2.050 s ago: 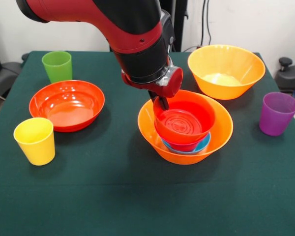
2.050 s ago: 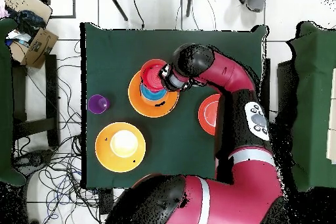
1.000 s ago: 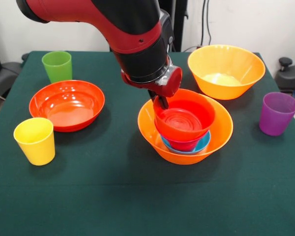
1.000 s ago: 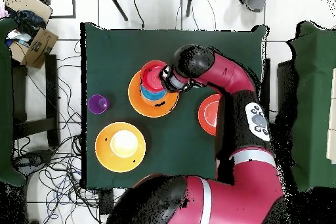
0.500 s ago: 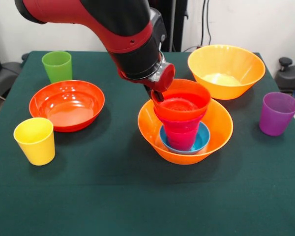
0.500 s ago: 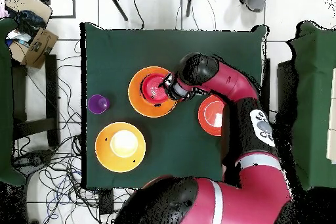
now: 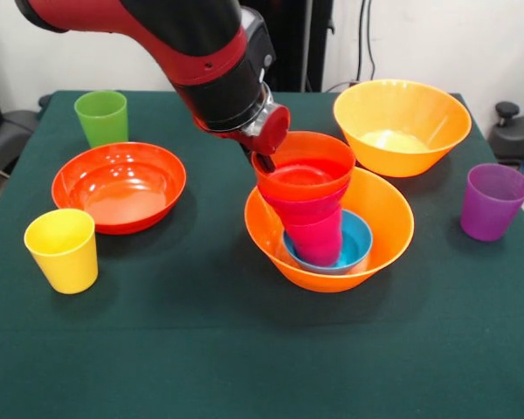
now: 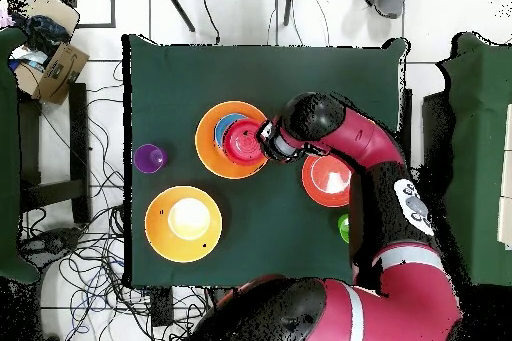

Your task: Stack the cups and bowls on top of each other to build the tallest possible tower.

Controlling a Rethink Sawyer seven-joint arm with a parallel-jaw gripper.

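Gripper (image 7: 264, 160) is pinching the near-left rim of the small red-orange bowl (image 7: 304, 171), jaws narrowed onto its wall, and is carrying it raised and tilted above the large orange bowl (image 7: 384, 229) in the middle of the table. Nested under the red-orange bowl, the magenta bowl (image 7: 304, 209) and the crimson-pink cup (image 7: 319, 240) are coming along with it, so the lifted bundle's long axis is leaning from the gripper down and to the right in the front view, its foot inside the blue bowl (image 7: 360, 244), which is sitting in the bottom of the large orange bowl. Seen from overhead, the red-orange bowl (image 8: 244, 141) is sitting off centre toward the arm's side of the large orange bowl (image 8: 212, 152), with the blue bowl (image 8: 226, 121) peeking out beyond it. Whatever is being stacked next, the bundle is hanging below and beside the grip rather than squarely under it, so it probably needs levelling before being set down. Well apart from all this, the second large orange bowl (image 7: 402, 125), wide red-orange bowl (image 7: 119, 185), green cup (image 7: 101, 117), yellow cup (image 7: 62, 249) and purple cup (image 7: 493, 201) are standing loose on the green table (image 7: 244, 349).
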